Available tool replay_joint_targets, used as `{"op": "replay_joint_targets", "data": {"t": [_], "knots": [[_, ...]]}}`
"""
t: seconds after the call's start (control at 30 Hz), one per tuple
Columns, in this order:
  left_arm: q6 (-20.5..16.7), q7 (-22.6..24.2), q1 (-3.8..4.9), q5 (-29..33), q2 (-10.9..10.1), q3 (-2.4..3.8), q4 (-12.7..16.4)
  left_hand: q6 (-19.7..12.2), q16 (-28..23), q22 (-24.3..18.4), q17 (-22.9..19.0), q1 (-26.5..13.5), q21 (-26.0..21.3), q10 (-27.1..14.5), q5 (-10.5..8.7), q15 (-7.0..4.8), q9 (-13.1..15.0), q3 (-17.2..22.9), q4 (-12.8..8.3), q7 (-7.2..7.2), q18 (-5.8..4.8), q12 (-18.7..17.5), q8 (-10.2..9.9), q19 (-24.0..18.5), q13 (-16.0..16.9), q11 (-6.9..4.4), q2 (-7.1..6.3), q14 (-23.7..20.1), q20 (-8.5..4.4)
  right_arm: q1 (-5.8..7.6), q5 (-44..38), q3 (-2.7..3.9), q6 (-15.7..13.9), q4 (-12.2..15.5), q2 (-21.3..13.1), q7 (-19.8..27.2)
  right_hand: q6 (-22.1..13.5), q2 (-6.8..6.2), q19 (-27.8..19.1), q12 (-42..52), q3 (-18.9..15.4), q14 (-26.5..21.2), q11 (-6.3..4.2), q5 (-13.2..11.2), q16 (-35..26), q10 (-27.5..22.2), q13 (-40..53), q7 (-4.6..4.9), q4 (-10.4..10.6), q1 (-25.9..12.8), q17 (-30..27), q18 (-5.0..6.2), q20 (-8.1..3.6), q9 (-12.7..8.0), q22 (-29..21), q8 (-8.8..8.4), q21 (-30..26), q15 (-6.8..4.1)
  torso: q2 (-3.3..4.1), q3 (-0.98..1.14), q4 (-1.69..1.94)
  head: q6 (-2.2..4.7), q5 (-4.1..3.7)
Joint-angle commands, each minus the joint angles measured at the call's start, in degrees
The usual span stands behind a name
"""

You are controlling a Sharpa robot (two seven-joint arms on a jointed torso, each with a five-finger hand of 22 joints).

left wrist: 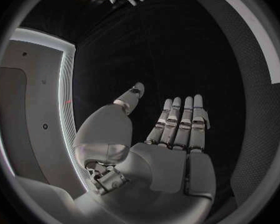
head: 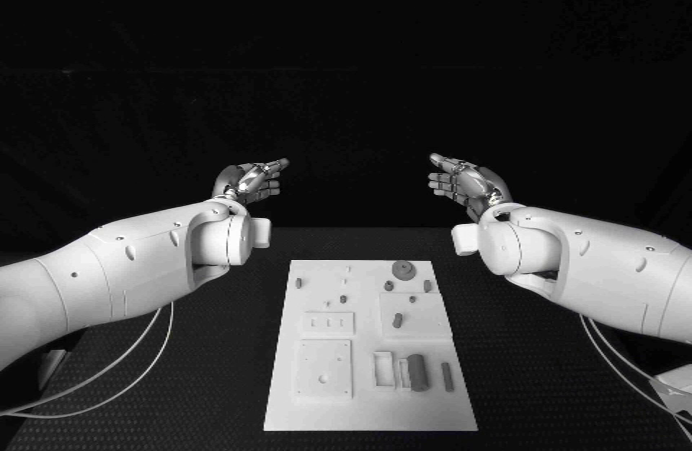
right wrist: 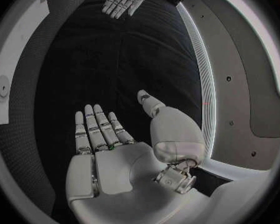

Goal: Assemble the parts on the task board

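The white task board [head: 372, 411] lies flat in the middle of the black table, near the front. Several small grey parts rest on it, among them a round disc [head: 404, 269], a short peg [head: 398, 320] and a dark block [head: 417, 371]. My left hand [head: 251, 181] is raised beyond the table's far left, fingers straight and apart, holding nothing; its flat palm [left wrist: 171, 154] faces inward. My right hand [head: 467, 183] mirrors it at the far right, also empty, with its palm [right wrist: 115, 159] open. Both hands are well above and behind the board.
White cables [head: 101, 391] trail from the left arm down to the table's front left. More cable [head: 627, 371] hangs by the right arm. Black tabletop [head: 216, 371] surrounds the board on both sides.
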Motion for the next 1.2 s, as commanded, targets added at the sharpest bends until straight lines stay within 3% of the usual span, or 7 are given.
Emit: {"op": "replay_joint_targets", "data": {"t": [0.03,0.4,0.43,0.47,0.6,0.93,1.2], "knots": [[6.95,-7.7,1.58,-0.89,1.14,-0.68,-3.16,0.32,0.25,0.12,0.1,0.43,0.2,0.34,0.19,0.04,0.08,0.23,0.06,0.11,-0.85,0.4,0.18,0.34,0.06,-0.06,0.04,0.29,0.0,1.77,-2.63,-0.53,13.89,-3.37,0.89,-8.23,1.58,0.1,2.08,0.4,0.95,1.25,0.4,0.4,1.14,1.66,0.2,5.92,-1.4,2.97,0.79,0.7,0.42,1.45,5.23,1.42,0.65,0.35,0.01,-0.02,0.0,-0.04,0.01],[8.49,-9.75,2.99,-1.0,2.03,-1.44,-5.84,1.48,1.77,0.49,0.65,0.78,0.98,1.91,0.21,0.1,0.23,0.35,0.33,0.75,-0.79,0.85,0.74,2.04,0.31,0.57,0.32,2.81,-0.78,4.49,-3.56,-1.56,20.87,-8.3,2.17,-12.75,10.23,-0.94,8.93,3.2,2.72,7.68,0.71,0.47,4.75,8.34,1.18,6.43,-8.21,8.9,2.34,2.79,0.03,6.39,8.57,7.28,2.17,1.44,0.01,-0.02,0.0,-0.04,0.01],[9.65,-8.65,2.96,-0.83,1.76,-1.84,-4.8,2.05,2.3,0.68,0.85,0.96,1.39,2.86,0.22,0.06,0.31,0.43,0.3,1.08,-0.61,1.26,1.01,2.9,0.48,0.88,0.38,3.79,-1.1,4.47,-27.21,-1.56,16.21,-11.32,2.86,-10.33,11.79,-1.05,10.28,3.92,3.07,9.38,0.79,0.51,5.61,9.98,1.45,6.58,-9.03,9.6,2.68,3.28,-0.12,6.64,8.55,8.04,2.54,1.54,-0.06,-0.08,-0.06,2.08,-0.1],[9.82,-8.56,2.96,-0.83,1.59,-1.85,-4.58,2.69,2.89,0.82,1.08,1.25,1.71,3.97,0.23,0.13,0.4,0.54,0.16,1.44,-0.48,1.77,1.31,3.59,0.69,1.37,0.44,4.87,-1.32,4.46,-29.42,-1.56,15.97,-11.63,3.0,-10.3,12.96,-1.18,11.42,4.5,3.36,10.62,0.74,0.48,6.21,11.32,1.66,6.62,-9.77,10.19,2.92,3.69,-0.22,6.79,8.51,8.57,2.84,1.33,-0.04,-0.08,-0.04,2.16,-0.07],[9.75,-7.85,2.96,-1.06,0.97,-2.1,-3.44,7.26,7.71,2.26,3.4,3.23,4.33,10.77,0.42,-0.74,0.83,1.24,-1.06,3.06,1.26,4.83,3.26,8.37,2.19,2.43,1.0,13.81,-2.31,4.41,-40.75,-1.56,15.13,-13.19,3.74,-9.93,17.71,-1.82,16.38,6.32,4.72,16.06,-0.56,0.48,8.81,16.15,2.29,5.67,-11.19,12.96,4.11,5.4,-0.59,7.28,8.22,10.48,4.02,-0.79,0.05,-0.03,-0.01,2.11,0.02],[14.37,-5.19,2.94,-5.64,-1.92,-2.73,1.12,15.03,8.41,3.64,5.25,9.59,5.26,18.99,0.51,-2.71,-0.02,4.07,-4.51,0.36,0.73,7.47,5.65,11.0,4.26,-0.86,1.42,18.11,-3.9,4.26,-61.41,-1.55,16.18,-12.56,3.65,-9.9,27.68,-3.82,29.81,9.52,7.56,28.84,-4.69,0.48,14.58,26.63,3.79,2.84,-11.15,18.77,7.73,9.68,-1.44,8.21,7.63,13.41,7.69,-6.96,1.36,0.38,0.42,2.61,-0.43],[16.17,-4.43,2.94,-9.13,-5.19,-2.73,7.06,18.61,9.36,4.42,6.96,11.95,6.33,22.62,0.4,-4.27,-0.11,4.24,-4.56,-1.05,0.51,8.02,6.46,14.12,5.15,-2.31,1.16,21.51,-5.53,3.85,-76.58,-1.55,16.86,-9.66,2.65,-10.32,31.49,-5.26,38.45,8.69,8.67,36.67,-5.98,0.45,17.3,30.67,3.74,1.55,-11.18,18.74,10.97,11.91,-2.17,7.9,7.35,12.58,9.82,-10.51,3.44,1.28,1.4,3.04,-1.37]]}}
